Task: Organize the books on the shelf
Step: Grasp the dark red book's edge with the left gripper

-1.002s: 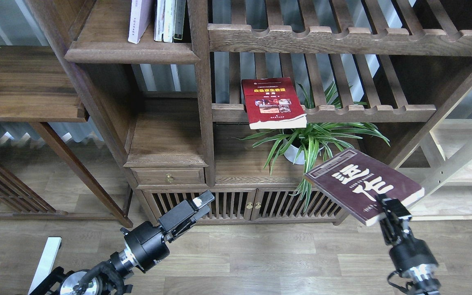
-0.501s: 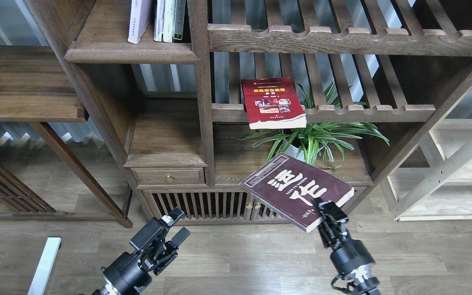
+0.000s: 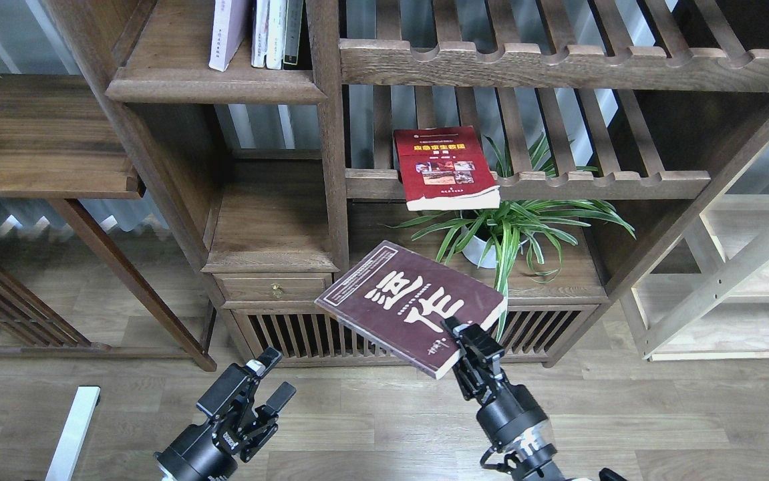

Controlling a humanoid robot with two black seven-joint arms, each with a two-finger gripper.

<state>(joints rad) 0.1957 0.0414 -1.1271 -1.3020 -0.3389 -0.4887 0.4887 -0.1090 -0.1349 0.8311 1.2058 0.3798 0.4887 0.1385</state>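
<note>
My right gripper (image 3: 459, 337) is shut on the near corner of the dark maroon book (image 3: 405, 304) with big white characters, held flat and tilted in front of the low cabinet. The red book (image 3: 444, 168) with yellow title lies flat on the slatted rack, its front edge hanging over the rail. A pale lavender book (image 3: 227, 32) leans upright on the solid plank shelf (image 3: 214, 85) at upper left, beside a few other upright books (image 3: 276, 32). My left gripper (image 3: 267, 381) hangs low at bottom left, open and empty.
A potted spider plant (image 3: 508, 230) stands on the cabinet top just right of the held book. A small drawer (image 3: 275, 288) and slatted cabinet doors (image 3: 331, 334) lie below. A vertical post (image 3: 331, 133) divides plank shelf from slatted racks. A pale shelving unit (image 3: 731, 274) stands at right.
My right gripper has carried the maroon book leftward, from the right of the plant to in front of the cabinet's middle. My left gripper has dropped lower and opened.
</note>
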